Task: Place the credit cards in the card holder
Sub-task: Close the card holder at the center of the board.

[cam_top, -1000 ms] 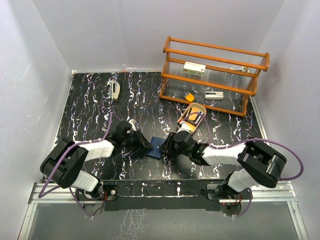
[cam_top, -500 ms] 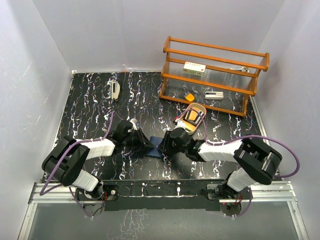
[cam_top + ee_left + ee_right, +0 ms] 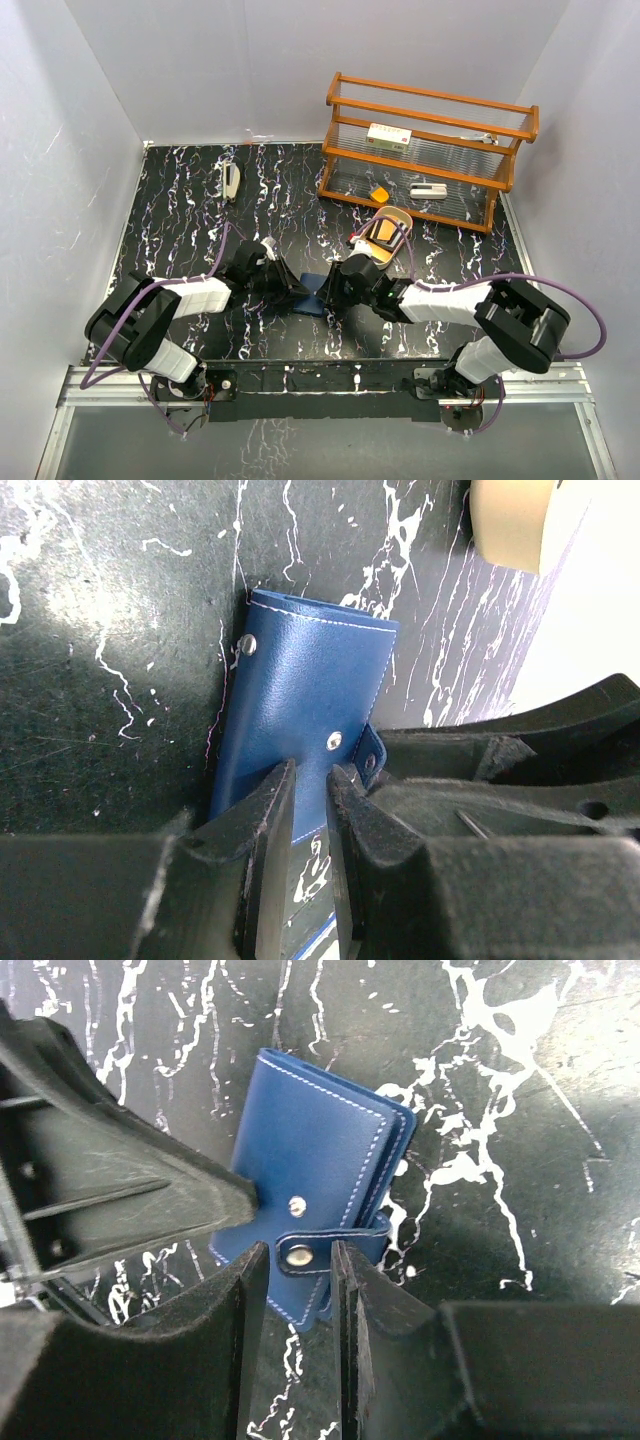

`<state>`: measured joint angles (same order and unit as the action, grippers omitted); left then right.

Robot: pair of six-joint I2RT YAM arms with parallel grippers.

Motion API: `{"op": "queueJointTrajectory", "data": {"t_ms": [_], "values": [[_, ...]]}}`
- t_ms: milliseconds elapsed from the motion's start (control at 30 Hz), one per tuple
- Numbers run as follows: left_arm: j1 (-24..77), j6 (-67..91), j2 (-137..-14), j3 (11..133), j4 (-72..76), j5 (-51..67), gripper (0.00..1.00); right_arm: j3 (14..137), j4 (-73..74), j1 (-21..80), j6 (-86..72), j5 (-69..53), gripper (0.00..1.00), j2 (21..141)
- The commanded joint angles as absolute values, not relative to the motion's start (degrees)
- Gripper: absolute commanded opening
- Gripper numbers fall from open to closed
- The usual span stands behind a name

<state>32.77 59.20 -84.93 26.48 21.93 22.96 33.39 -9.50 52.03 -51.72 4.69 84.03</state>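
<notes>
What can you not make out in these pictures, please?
Card holder slots: it is folded shut, so its cover hides them in every view.
Left tool and right tool: in the wrist views the fingers flank the holder's edge, and they hide whether they grip it.
Gold tray contents: top view, too small to identify.
Shelf items: top view, too small to name.

Black table (image 3: pixel 180 200) with white marbling: blue card holder (image 3: pixel 314 293) mid-front, wooden rack (image 3: pixel 425 150) back right, gold oval tray (image 3: pixel 405 218) near it, small white thing (image 3: pixel 230 182) back left.
</notes>
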Motion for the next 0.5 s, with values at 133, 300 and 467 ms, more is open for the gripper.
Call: {"op": "queueJointTrajectory", "data": {"t_ms": [133, 300, 467], "values": [[34.11, 58.09, -86.81, 25.54, 16.79, 20.86, 0.2, 34.91, -10.82, 52.65, -52.88, 4.63, 0.32, 80.68], [34.15, 58.18, -86.94, 25.49, 16.69, 20.84, 0.2, 35.0, -9.44, 52.62, -52.88, 6.04, 0.32, 81.43], [34.19, 58.34, -87.13, 25.6, 17.03, 20.96, 0.2, 33.8, -11.05, 52.64, -53.0, 6.86, 0.32, 81.55]]}}
